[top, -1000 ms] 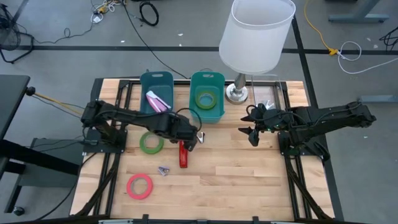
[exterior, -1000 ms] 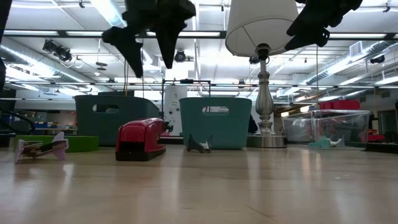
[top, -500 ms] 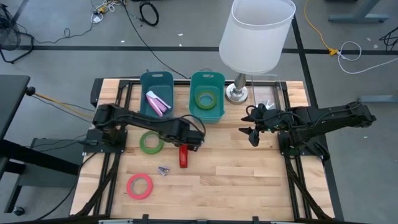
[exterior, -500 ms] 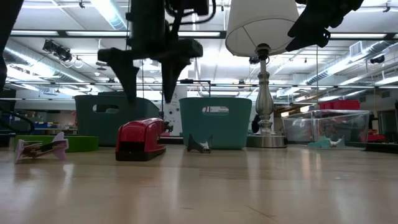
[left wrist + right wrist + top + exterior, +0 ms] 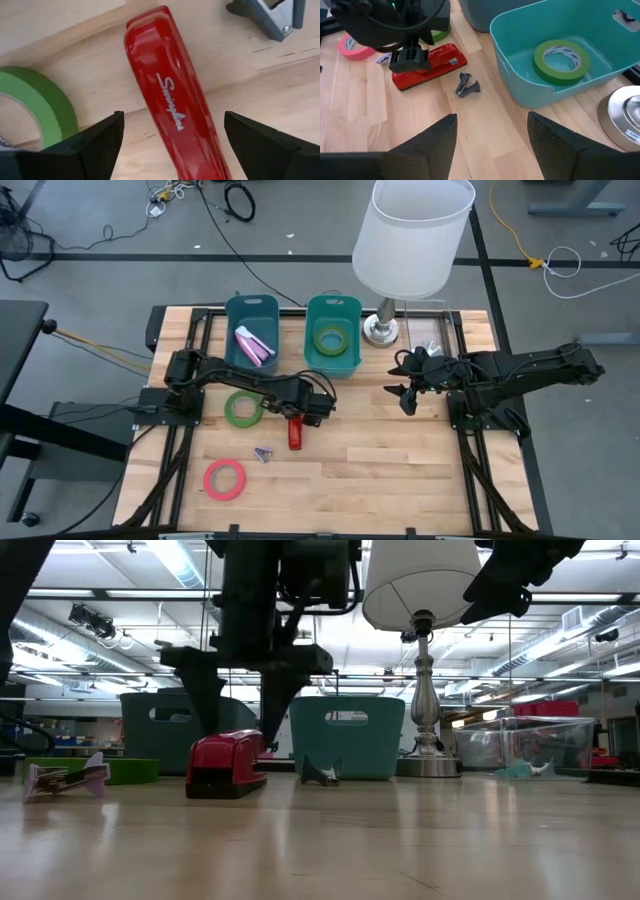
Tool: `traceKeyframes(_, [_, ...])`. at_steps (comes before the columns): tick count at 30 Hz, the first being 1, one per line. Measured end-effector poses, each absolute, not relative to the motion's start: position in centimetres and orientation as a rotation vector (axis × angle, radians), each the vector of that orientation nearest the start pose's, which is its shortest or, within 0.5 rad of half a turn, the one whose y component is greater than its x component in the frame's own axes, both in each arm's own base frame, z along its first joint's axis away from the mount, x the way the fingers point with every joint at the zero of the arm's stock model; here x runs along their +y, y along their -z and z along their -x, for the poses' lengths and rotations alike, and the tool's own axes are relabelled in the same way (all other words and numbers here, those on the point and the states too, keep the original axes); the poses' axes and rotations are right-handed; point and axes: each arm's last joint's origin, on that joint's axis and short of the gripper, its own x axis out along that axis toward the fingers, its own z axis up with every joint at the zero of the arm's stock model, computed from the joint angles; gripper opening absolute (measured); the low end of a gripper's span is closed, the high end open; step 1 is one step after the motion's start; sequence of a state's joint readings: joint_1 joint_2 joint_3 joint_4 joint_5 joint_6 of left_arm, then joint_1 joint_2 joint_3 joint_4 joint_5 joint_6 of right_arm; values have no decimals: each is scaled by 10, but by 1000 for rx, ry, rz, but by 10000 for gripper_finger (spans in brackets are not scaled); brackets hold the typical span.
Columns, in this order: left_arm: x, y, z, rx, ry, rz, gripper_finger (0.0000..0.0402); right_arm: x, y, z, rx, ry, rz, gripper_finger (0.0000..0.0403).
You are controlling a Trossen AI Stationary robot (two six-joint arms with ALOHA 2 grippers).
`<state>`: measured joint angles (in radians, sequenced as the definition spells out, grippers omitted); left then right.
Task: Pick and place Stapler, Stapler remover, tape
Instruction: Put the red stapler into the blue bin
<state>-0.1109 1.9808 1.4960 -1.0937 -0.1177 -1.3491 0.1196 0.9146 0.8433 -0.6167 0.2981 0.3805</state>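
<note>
A red stapler (image 5: 155, 65) lies flat on the wooden table, mid-left (image 5: 295, 432). My left gripper (image 5: 171, 120) is open and points down over it, one finger on each side with a gap to both. In the low view its fingertips (image 5: 242, 725) hang level with the stapler's top (image 5: 226, 750). A grey staple remover (image 5: 466, 85) sits just beside the stapler. A green tape roll (image 5: 241, 409) lies flat to its left. My right gripper (image 5: 402, 383) waits open above the table's right side.
At the back stand a dark teal bin (image 5: 250, 330) holding a pink stapler and a teal bin (image 5: 333, 335) holding green tape. A lamp (image 5: 412, 240) stands at the back right. A pink tape roll (image 5: 224, 478) and a second remover (image 5: 263, 452) lie nearer the front.
My left gripper has come down toward the red stapler and rolled about its own axis, staying open. Its fingertips have dropped from well above the stapler to the level of its top, one on each side. The stapler has not moved.
</note>
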Motion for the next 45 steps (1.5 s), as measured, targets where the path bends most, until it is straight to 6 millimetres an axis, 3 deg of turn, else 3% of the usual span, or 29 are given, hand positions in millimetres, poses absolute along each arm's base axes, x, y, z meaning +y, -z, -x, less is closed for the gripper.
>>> traceKeyframes(9, [-38,-180,-373,1264,-1013,883,337,13,-294,-181,637,299,-224,239])
traceKeyframes(20, [-38,-180,-373,1270,-1004,878,244,13,-293,-180,643,300,-222,239])
traceKeyframes(28, [-38,-180,-373,1276,-996,867,200,13,-293,-180,643,299,-219,239])
traceKeyframes(45, [-39,-180,-373,1300,-966,880,167,13,-293,-180,643,298,-214,239])
